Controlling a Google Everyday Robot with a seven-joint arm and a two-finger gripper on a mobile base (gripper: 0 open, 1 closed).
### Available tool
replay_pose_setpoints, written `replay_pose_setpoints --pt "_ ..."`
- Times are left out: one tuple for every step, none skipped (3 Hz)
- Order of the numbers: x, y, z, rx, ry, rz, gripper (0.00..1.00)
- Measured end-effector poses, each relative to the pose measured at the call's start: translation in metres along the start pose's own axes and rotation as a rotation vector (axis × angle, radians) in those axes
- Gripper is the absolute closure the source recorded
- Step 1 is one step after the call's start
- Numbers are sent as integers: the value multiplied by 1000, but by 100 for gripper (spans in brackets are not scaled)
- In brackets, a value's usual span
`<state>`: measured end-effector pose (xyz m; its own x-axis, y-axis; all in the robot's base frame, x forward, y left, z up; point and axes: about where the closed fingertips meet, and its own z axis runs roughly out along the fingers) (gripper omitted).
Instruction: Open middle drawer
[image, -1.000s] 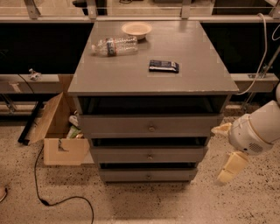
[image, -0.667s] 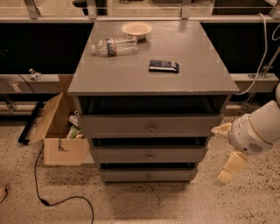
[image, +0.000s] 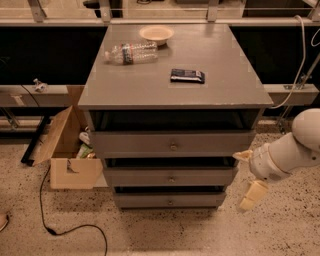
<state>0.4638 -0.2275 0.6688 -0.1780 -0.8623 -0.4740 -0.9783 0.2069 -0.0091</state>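
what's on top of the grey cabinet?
Plastic bottle on its side, shallow bowl behind it, dark flat packet near the middle. Whatever lies beneath them is covered. End effector open, right of the middle drawer, touching nothing.

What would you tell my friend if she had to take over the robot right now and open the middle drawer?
Tool: open, holding nothing, off to the right of the grey cabinet, about level with the middle drawer, not touching it.
Middle drawer: second of three, looks shut; the tool is not on its small round knob.
Done: nothing on the drawer yet.
Left: bring the tool to the knob, grip it, pull the drawer out.
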Motion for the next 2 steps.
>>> replay_pose_setpoints --pt "16 -20 37 13 -25 -46 0" --pt "28 -32 82 20 -87 -86 0"
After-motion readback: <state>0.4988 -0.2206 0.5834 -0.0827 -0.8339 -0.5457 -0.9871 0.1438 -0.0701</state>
